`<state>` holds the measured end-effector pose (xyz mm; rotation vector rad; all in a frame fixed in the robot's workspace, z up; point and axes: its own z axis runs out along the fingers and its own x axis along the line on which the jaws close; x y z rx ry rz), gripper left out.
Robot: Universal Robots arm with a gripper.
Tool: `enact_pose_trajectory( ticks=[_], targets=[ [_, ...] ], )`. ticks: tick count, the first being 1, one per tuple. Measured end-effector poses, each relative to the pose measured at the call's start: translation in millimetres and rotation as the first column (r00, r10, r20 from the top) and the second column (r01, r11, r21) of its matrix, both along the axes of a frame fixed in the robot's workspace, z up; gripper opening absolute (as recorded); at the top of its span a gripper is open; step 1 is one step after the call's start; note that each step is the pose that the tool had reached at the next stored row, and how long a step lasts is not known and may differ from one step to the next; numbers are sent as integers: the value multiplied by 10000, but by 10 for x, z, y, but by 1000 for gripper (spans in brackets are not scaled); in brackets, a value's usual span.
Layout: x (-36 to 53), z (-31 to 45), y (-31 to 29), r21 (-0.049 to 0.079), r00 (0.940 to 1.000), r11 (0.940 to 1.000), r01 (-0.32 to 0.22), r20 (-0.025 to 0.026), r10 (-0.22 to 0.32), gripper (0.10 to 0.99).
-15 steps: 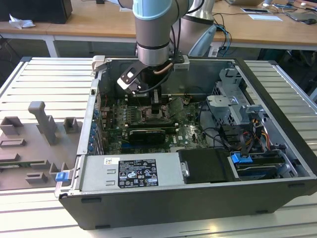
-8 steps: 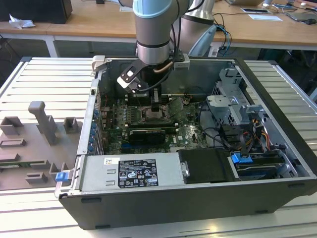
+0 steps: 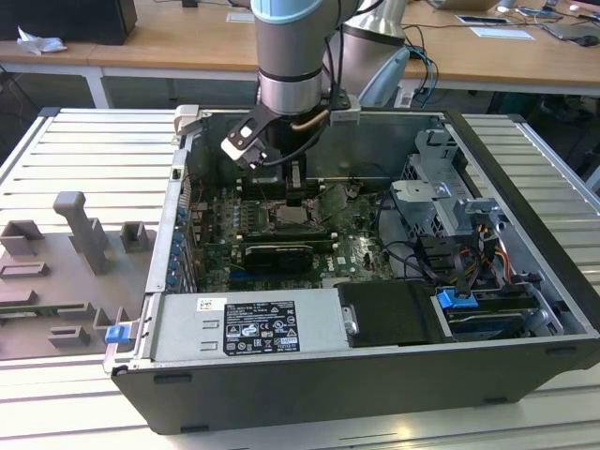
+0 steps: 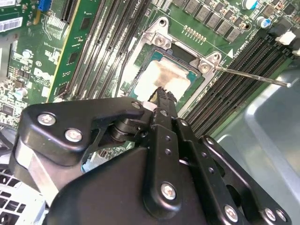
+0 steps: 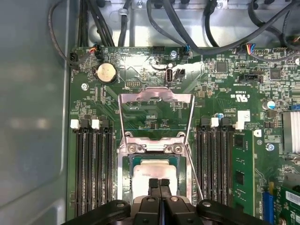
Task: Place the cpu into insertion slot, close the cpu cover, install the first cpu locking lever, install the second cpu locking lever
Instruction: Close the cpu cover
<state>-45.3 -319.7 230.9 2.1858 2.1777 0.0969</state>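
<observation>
1. Arm pos.: in the exterior view the gripper (image 3: 298, 195) is reaching down into the open PC case (image 3: 525, 178), over the middle of the green mainboard (image 3: 361, 248).

2. Gripper state: in both wrist views the two black fingers (image 5: 153, 183) are lying pressed together at the tips, no gap betw. them, nothing clamped. Tips are hanging directly over the cpu; contact w/ it cannot be told.

3. Cpu: the cpu (image 5: 151, 168) is lying flat inside the insertion slot (image 4: 183, 52), pale metal top facing up, approx. square w/ the socket frame. In the second wrist view the cpu (image 4: 166, 75) is showing just beyond the gripper (image 4: 161, 93) tip.

4. Cpu cover: the cpu cover (image 5: 140, 101) is standing swung open on its hinge side, away from the socket; green board is showing through its window. It is not covering the cpu.

5. Lever: a thin metal locking lever (image 4: 253, 77) is sticking out from one socket corner, passing over the memory slots (image 4: 220, 98), not latched down.

6. Surroundings: black memory slots (image 5: 91, 168) are flanking the socket on both sides; a coin battery (image 5: 106, 72) is sitting on the board beyond the open cover.
</observation>
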Motion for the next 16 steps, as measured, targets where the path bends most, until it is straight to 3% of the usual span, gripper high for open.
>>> enact_pose_trajectory(
  ticks=[3,6,8,16],
  targets=[
    [3,45,0,0,10000,10000,52,3,-52,106],
    [73,50,0,-8,10000,10000,60,-17,-60,106],
    [76,198,0,-5,10000,10000,60,-18,-60,106],
    [115,197,-1,-4,10000,10000,60,-18,-60,106]
  ],
)
